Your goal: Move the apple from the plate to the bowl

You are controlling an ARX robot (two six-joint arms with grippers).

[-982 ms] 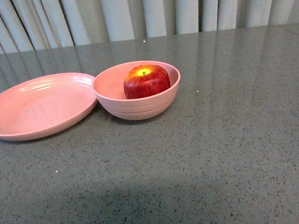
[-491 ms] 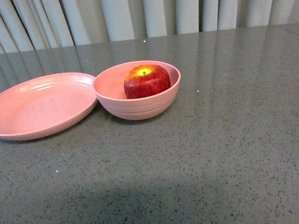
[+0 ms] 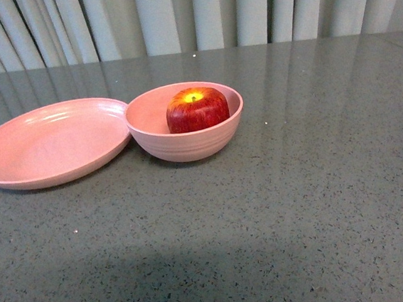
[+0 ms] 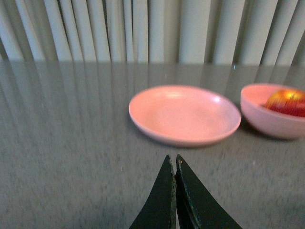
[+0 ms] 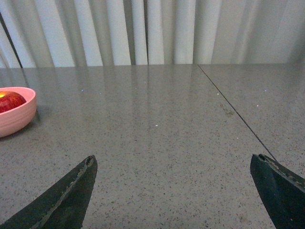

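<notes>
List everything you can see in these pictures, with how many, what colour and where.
apple: one, dark red with a yellow top, inside the bowl
bowl: one, pink, on the table beside the plate
plate: one, pink, empty, left of the bowl
table: one, grey speckled, under everything
curtain: one, pale grey, behind the table
left gripper: one, black fingers together, short of the plate
right gripper: one, black fingers wide apart, holding nothing

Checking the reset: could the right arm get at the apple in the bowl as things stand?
Probably yes. The right pincer is open, and only bare table lies between it and the bowl; the apple sits uncovered inside.
</notes>
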